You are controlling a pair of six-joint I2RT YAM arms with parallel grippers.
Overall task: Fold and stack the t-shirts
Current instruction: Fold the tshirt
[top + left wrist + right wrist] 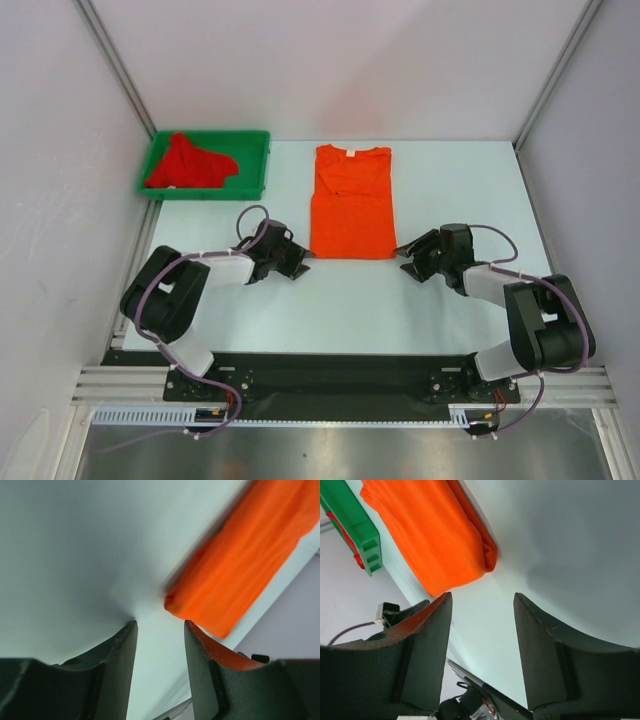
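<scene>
An orange t-shirt (350,200) lies flat in the middle of the table, its sides folded in to a narrow strip, collar at the far end. A deeper red t-shirt (190,163) sits crumpled in the green tray (255,140). My left gripper (299,266) hovers low just left of the orange shirt's near left corner (240,565), jaws open and empty. Just right of the near right corner (435,535) is my right gripper (406,256), also open with only bare table between its fingers.
The green tray (360,527) stands at the far left of the white table (450,190). Grey walls and metal frame posts enclose the table on three sides. Both arm bases sit on the black rail at the near edge.
</scene>
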